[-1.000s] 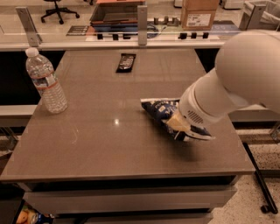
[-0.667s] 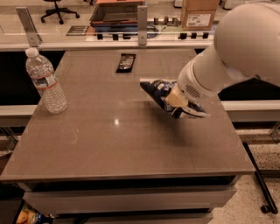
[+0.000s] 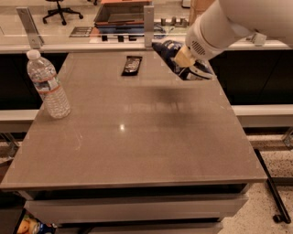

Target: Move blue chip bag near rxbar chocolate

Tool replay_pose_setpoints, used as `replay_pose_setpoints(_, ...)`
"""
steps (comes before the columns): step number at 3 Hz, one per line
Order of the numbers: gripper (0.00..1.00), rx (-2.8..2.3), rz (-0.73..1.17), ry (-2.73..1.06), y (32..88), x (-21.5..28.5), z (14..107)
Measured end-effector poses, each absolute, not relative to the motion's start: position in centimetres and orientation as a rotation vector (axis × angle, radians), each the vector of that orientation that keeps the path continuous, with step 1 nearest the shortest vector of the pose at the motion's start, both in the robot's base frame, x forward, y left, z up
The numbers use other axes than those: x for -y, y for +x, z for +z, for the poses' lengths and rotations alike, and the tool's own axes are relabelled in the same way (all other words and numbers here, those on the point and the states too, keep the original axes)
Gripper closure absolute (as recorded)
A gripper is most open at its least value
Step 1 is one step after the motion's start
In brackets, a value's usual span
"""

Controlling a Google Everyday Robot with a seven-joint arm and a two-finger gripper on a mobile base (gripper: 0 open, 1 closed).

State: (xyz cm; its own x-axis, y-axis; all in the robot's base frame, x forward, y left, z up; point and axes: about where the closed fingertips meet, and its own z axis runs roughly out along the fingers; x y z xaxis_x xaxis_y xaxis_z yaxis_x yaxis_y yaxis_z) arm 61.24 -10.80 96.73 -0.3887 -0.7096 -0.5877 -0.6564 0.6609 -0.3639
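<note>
The blue chip bag is dark navy with white print and hangs in the air above the table's far right part. My gripper is shut on the blue chip bag and holds it up, with the white arm coming in from the upper right. The rxbar chocolate is a small flat black bar lying on the table near its far edge, a short way left of the bag. The bag's right part is hidden behind the gripper.
A clear water bottle stands upright at the table's left side. The brown table ends in a front edge near the bottom. A counter with a tray and a post runs behind the table.
The gripper has lifted the blue chip bag off the table's right middle and carried it up and toward the far edge, closer to the black bar.
</note>
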Motion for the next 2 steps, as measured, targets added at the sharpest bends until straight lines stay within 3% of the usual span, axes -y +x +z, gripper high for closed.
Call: replay_pose_setpoints(2, 1.00, -2.052, -0.157, -0.952, 71.6, 7.9, 97.9)
